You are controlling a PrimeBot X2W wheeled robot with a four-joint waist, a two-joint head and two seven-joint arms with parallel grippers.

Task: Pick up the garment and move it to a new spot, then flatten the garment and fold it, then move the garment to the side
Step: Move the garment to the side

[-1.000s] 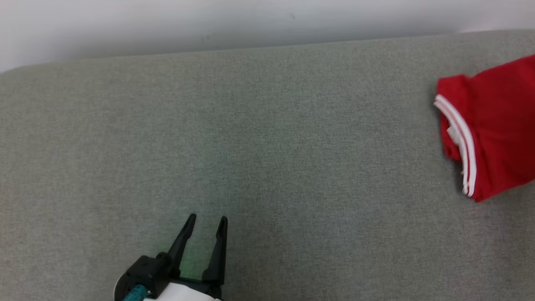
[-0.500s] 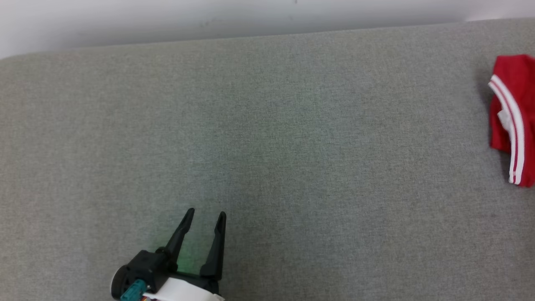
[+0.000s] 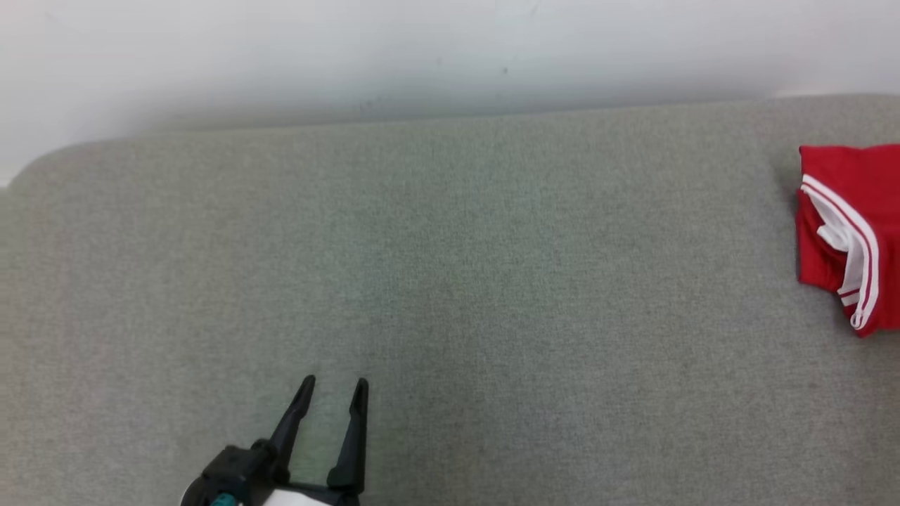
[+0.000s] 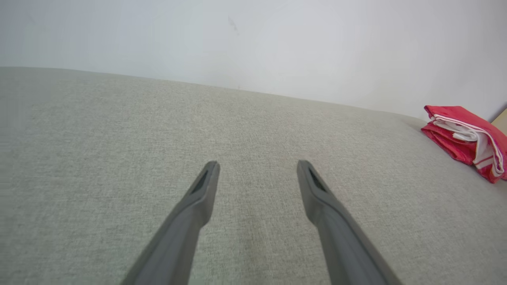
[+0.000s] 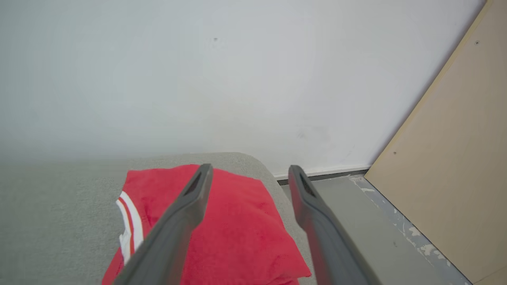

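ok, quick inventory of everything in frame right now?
garment: one, red with white stripes, folded, right end of the padded surface
padded surface: one, grey-green, spans the head view
wall: one, white, behind the surface
board: one, beige, slanted, right side of the right wrist view
floor: grey, beyond the surface's right end
left hand: one, dark fingers, open, over bare surface
right hand: one, dark fingers, open, above the garment, holding nothing

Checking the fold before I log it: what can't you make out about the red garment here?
Head view: the right edge cuts off the garment; full outline unknown.
Right wrist view: the open right gripper covers part of it; the bottom edge cuts its near side.
Left wrist view: too small to count folded layers.
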